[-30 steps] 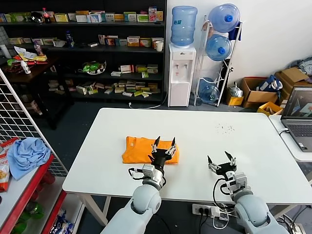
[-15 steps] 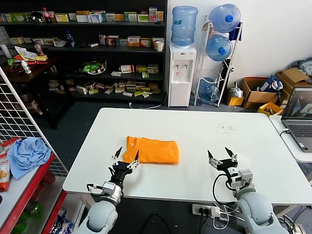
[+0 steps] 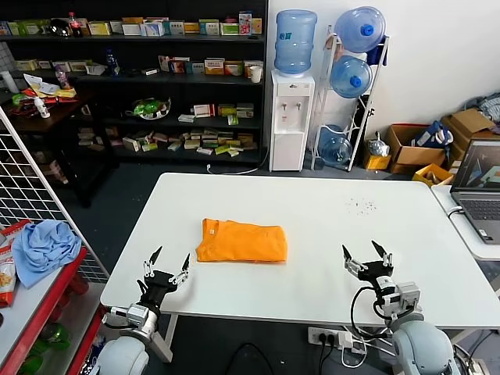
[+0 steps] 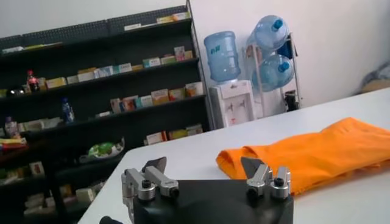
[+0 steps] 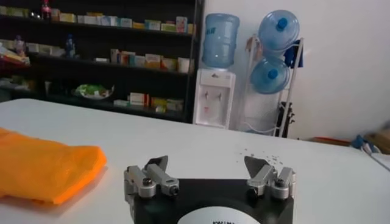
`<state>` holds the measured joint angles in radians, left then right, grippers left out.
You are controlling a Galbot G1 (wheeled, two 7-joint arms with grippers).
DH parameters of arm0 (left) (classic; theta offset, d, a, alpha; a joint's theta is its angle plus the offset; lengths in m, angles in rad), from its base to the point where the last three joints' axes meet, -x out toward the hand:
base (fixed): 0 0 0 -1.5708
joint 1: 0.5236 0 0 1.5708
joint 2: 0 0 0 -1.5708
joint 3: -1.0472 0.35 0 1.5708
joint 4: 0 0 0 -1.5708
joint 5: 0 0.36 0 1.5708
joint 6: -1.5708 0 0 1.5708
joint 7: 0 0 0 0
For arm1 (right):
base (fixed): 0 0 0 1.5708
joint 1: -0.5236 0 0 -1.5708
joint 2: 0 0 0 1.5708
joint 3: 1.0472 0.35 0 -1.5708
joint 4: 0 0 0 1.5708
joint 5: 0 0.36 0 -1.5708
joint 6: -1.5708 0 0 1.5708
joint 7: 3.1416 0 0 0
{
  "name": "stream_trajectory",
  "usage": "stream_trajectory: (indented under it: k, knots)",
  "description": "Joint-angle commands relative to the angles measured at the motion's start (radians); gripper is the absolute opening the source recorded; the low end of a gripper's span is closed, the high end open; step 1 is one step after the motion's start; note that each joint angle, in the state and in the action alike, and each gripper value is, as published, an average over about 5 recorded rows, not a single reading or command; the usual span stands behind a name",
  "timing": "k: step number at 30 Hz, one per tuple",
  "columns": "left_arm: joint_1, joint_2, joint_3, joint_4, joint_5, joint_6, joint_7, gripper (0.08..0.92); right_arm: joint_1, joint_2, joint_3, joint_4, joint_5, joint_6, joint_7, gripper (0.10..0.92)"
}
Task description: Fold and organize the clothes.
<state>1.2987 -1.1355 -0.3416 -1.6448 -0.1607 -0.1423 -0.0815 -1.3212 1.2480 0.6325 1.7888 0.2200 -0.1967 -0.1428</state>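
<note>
This looks like a storeroom or lab made to look like a small shop. Dark shelves [image 3: 148,78] along the back wall hold rows of little boxes and bottles, and a wire rack [image 3: 31,203] stands at one side. A water cooler [image 3: 291,117] stands by the wall with spare water jugs [image 3: 353,55] on a stand, brown cardboard boxes [image 3: 422,144] sit on the floor, a laptop [image 3: 478,187] sits on a side desk, and a big white table [image 3: 328,234] fills the middle.
</note>
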Motion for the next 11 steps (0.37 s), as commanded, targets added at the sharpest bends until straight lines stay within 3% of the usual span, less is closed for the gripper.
stream_trajectory:
  k: [1, 11]
  knots:
    - [0.052, 0.015, -0.081, -0.046, 0.013, 0.029, 0.029, 0.823, -0.033, 0.034, 0.058, 0.012, -0.029, 0.042, -0.028, 0.823]
    - [0.038, 0.002, -0.088, -0.045, 0.017, 0.033, 0.019, 0.823, -0.034, 0.048, 0.050, 0.002, -0.021, 0.097, 0.006, 0.823]
